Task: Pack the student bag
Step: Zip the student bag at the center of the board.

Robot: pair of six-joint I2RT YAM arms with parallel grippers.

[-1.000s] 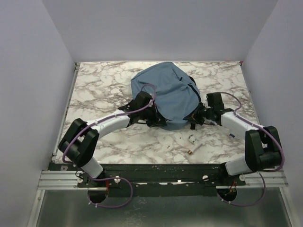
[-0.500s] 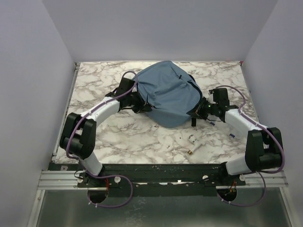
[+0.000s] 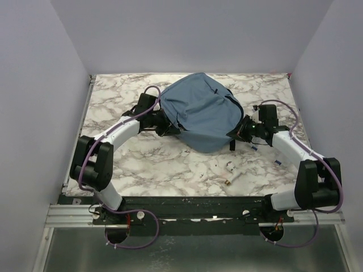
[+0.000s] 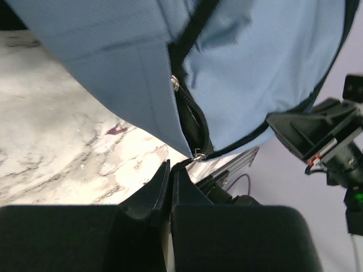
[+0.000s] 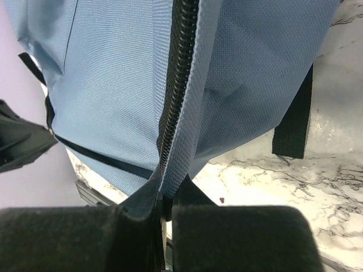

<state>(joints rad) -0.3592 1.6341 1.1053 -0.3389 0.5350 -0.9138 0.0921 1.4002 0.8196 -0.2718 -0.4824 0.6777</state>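
The student bag [image 3: 201, 110], a soft dusty-blue backpack, lies in the middle of the marble table, stretched between both grippers. My left gripper [image 3: 170, 126] is at its left lower edge. In the left wrist view it [image 4: 172, 168] is shut on the thin black pull tab of the zipper slider [image 4: 198, 155], and the zipper above it gapes a little. My right gripper [image 3: 239, 129] is at the bag's right edge. In the right wrist view it [image 5: 164, 195] is shut on the blue fabric edge beside the black zipper teeth [image 5: 177, 68]. A black webbing strap [image 5: 292, 122] hangs down to the table.
A small white object [image 3: 231, 166] and a small brass-coloured piece [image 3: 227, 182] lie on the table in front of the bag. A tiny blue item [image 3: 277, 164] lies by the right arm. Plain walls enclose the table on three sides.
My left gripper has moved back and to the left along the bag's edge, drawing that side out. My right gripper has shifted slightly right and back. The bag is about as wide and as flat as before.
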